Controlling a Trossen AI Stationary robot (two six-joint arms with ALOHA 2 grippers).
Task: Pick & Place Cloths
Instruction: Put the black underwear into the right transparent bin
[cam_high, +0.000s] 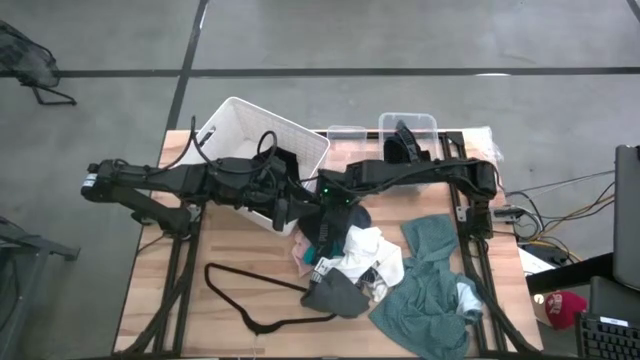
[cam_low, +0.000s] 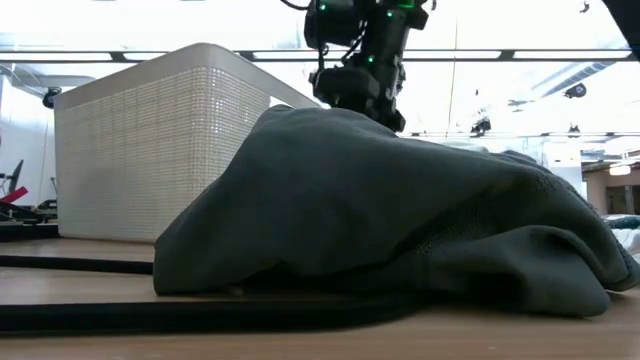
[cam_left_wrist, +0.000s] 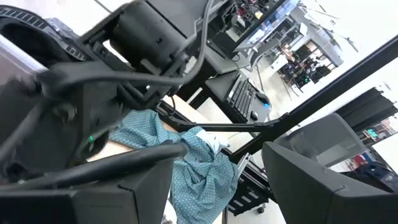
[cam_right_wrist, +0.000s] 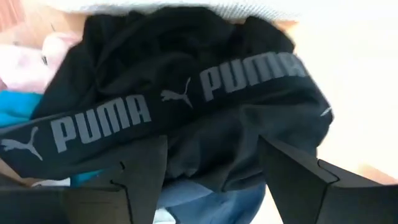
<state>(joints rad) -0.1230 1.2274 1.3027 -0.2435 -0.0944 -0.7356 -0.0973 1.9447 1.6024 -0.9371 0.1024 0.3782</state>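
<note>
Most cloths (cam_high: 400, 275) are found heaped on the table (cam_high: 230, 320) beside the white basket (cam_high: 235, 125), so little is done. The right gripper (cam_right_wrist: 211, 165) is held spread above a black garment (cam_right_wrist: 186, 106). The left gripper (cam_left_wrist: 217, 186), spread and empty, is positioned at the basket.

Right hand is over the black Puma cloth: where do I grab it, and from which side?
Grip the bunched fold just below the grey-lettered waistband of the black Puma fabric cloth, coming straight down. The open right hand already straddles it, and the cloth lies heaped, offering a raised ridge.
</note>
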